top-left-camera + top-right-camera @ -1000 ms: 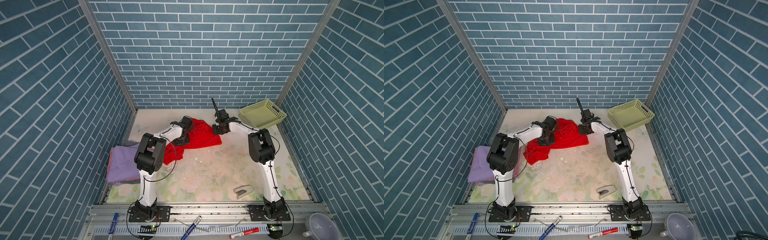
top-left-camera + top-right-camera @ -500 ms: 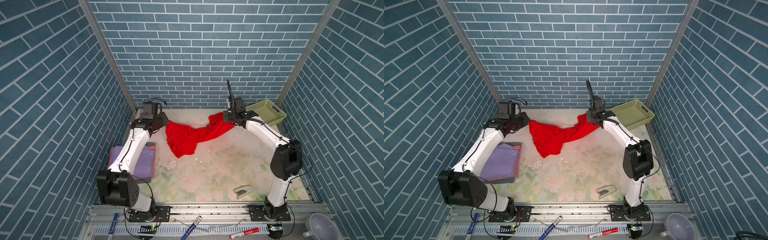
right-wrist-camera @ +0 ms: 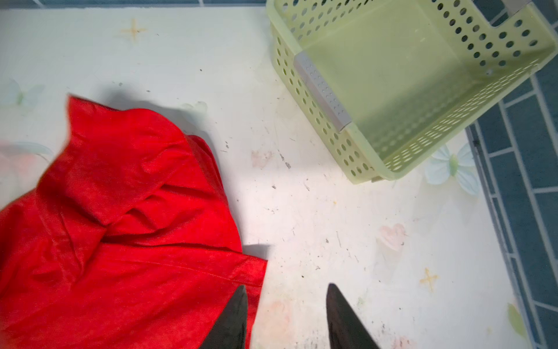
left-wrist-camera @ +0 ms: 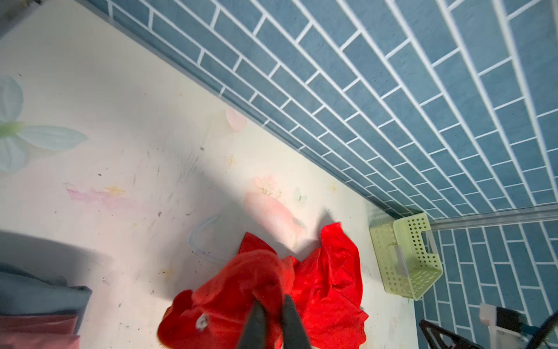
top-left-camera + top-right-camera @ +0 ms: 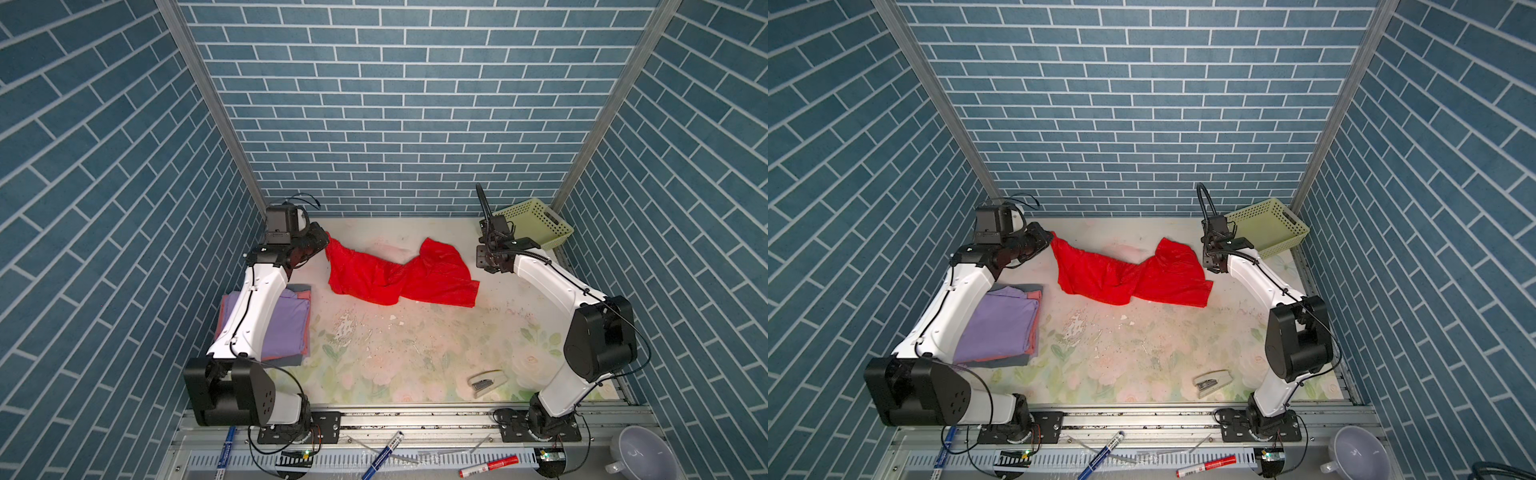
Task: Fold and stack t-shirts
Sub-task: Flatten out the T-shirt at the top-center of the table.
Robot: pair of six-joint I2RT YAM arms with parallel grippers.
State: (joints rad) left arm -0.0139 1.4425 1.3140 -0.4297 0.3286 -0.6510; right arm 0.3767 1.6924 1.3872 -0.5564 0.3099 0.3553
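The red t-shirt [image 5: 399,274] [image 5: 1129,274] lies crumpled and stretched sideways across the back of the table. Its left corner still rises to my left gripper [image 5: 322,245] [image 5: 1047,241]. In the left wrist view the left gripper [image 4: 273,299] has its jaws narrowly parted, with blurred red t-shirt [image 4: 326,281] cloth between them. My right gripper [image 5: 485,264] [image 3: 287,287] is open over bare table, just right of the red t-shirt's [image 3: 120,226] hem. Folded t-shirts are stacked at the left under my left arm: lavender [image 5: 1000,324] on top, salmon-pink [image 5: 1034,297] and grey [image 5: 1025,286] below.
A pale yellow-green perforated basket [image 5: 536,220] [image 3: 290,75] stands empty in the back right corner, close to my right gripper. A stapler [image 5: 486,380] lies near the table's front right. Markers [image 5: 488,461] and a bowl [image 5: 640,453] sit beyond the front rail.
Both arms pulled the red t-shirt apart and toward the back. My right gripper then opened and the shirt's right end dropped onto the table. The left jaws have parted slightly.
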